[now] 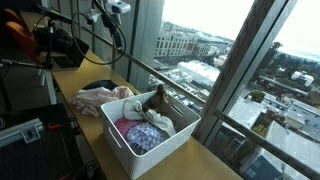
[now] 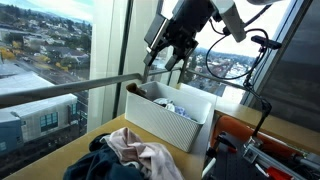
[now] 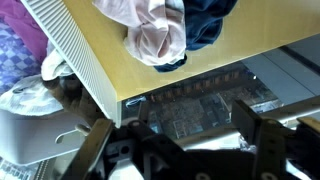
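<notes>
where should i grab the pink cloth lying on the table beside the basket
Pinch the raised, bunched fold at the middle of the pink cloth, probably coming straight down from above. It lies limp and crumpled on the table, against a dark blue garment, so it offers no firm edge from the side, and the basket stands close by.

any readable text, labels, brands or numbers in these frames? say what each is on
No text can be read in any view.
white basket: plain slotted wall, no print visible.
pile of clothes: no tag or logo shows.
gripper: any marking is too blurred to read.
buildings outside the window: any signs are too small to read.
</notes>
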Controlling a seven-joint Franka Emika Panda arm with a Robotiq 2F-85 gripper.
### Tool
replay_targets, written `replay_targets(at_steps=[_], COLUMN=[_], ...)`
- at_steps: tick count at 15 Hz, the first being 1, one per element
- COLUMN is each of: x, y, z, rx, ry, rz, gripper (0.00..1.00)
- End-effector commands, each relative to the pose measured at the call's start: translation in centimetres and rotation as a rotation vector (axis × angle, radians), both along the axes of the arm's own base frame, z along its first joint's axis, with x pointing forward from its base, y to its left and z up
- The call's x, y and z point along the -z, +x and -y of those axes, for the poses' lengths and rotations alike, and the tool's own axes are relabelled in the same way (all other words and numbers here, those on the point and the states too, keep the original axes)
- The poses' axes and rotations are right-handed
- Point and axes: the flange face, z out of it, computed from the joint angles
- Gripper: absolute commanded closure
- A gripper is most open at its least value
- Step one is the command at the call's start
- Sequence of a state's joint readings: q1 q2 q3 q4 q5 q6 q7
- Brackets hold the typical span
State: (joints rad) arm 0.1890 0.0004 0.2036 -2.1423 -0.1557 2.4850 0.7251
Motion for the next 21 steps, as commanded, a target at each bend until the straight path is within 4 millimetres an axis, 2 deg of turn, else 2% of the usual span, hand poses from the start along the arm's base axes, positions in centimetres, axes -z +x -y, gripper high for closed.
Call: replay_targets(at_steps=[1,3,9,15,18,21], x=[-3.2,-2.1,6.0,13.4,16.9,20.8], y=[0.9,1.8,5.2,9.3,10.8,10.9], z=[4.2,7.1,15.1,22.2,24.4,24.3], rx=[0.037,0.065,0.15,0.249,0.299,0.337], ry=[-0.044,-0.084,-0.183,-0.183,-0.181,-0.167], rz=[0.054,0.051,-0.022,-0.074,-0.101,-0.159], gripper=[0.0,0.0,0.0,0.0,0.0,0.0])
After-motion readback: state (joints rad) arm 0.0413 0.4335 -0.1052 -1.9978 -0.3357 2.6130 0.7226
